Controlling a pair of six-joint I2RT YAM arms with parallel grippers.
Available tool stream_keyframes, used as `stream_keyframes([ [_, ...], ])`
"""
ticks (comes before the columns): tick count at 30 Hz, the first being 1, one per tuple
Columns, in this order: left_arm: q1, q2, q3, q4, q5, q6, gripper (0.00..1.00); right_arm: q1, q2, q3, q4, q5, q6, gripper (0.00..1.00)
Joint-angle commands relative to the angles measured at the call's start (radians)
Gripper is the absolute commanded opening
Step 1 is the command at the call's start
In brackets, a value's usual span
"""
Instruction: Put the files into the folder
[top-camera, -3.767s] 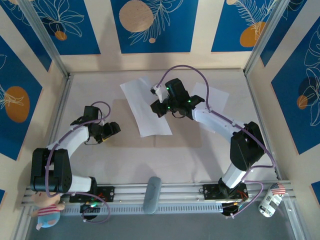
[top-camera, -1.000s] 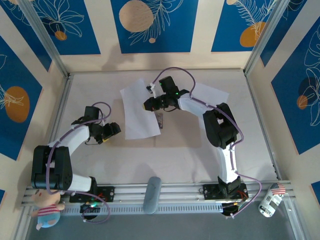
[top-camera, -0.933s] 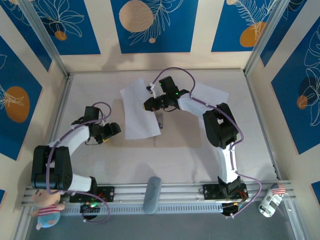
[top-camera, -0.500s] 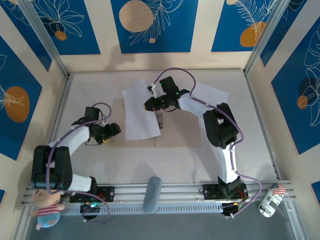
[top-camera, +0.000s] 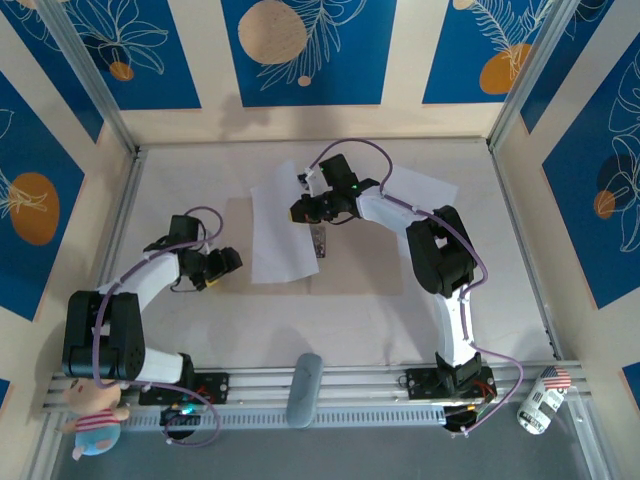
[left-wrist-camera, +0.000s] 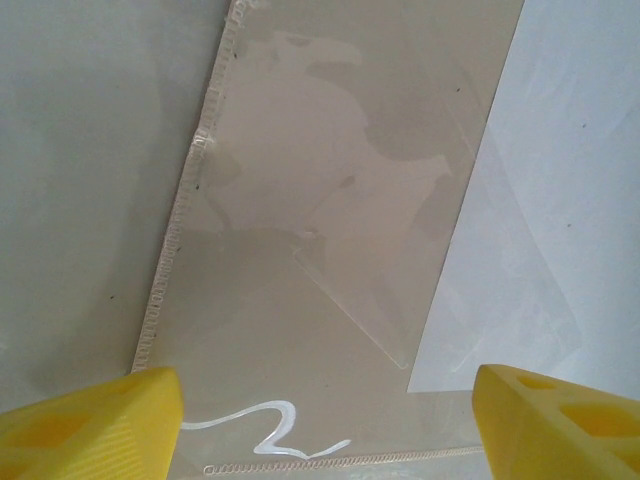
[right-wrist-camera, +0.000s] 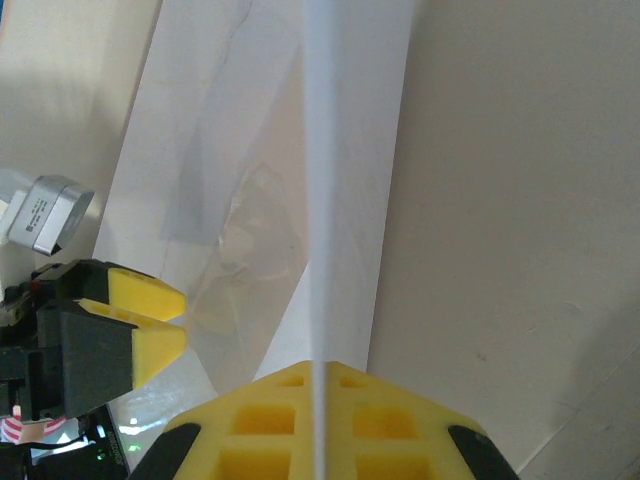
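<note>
right hand: the right hand (top-camera: 305, 208) is pinched onto the far-right edge of the held sheet (top-camera: 280, 235). In the right wrist view the paper runs edge-on straight out from between its fingers, so that edge is lifted.
why that grip: thin paper won't lift off flat, so we judge an edge pinch is the only workable hold. The rest of the sheet drags and lies flat.
held sheet: at 11 o'clock from desk centre. Its near part lies over the left half of the folder (top-camera: 360, 265).
second sheet: the second sheet (top-camera: 425, 188) is flat at 1 o'clock, partly under the right arm and well apart from the first. Untouched.
folder: tan and flat on the desk (top-camera: 300, 330) around centre. We can't tell whether it lies open or shut.
left hand: the left hand (top-camera: 228, 262) sits at 8 o'clock of the held sheet, above the folder's left edge. Its fingertips (left-wrist-camera: 90, 410) are spread wide and grip nothing.
why there: we read it as standing by to pin or lift the folder edge while the sheet goes in.
status: neither file is in yet.
risk: a one-edge hold lets the sheet buckle or skew.
</note>
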Motion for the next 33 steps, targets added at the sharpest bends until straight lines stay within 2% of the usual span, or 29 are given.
stream_keyframes([
  [1, 0.01, 0.006, -0.01, 0.011, 0.028, 0.001, 0.76, -0.003, 0.015, -0.027, 0.011, -0.023, 0.038, 0.02],
  [10, 0.009, 0.015, -0.013, 0.016, 0.038, 0.002, 0.77, -0.011, 0.019, -0.047, 0.008, -0.011, 0.059, 0.07],
  [18, 0.009, 0.016, -0.015, 0.016, 0.039, 0.004, 0.77, -0.028, 0.073, 0.017, -0.038, 0.004, 0.027, 0.31],
  [28, 0.009, 0.02, -0.012, 0.013, 0.035, 0.006, 0.77, -0.052, 0.144, 0.133, -0.086, -0.018, -0.005, 0.4],
  [33, 0.009, 0.026, -0.007, 0.009, 0.035, 0.008, 0.77, -0.071, 0.186, 0.191, -0.095, -0.033, -0.012, 0.41],
])
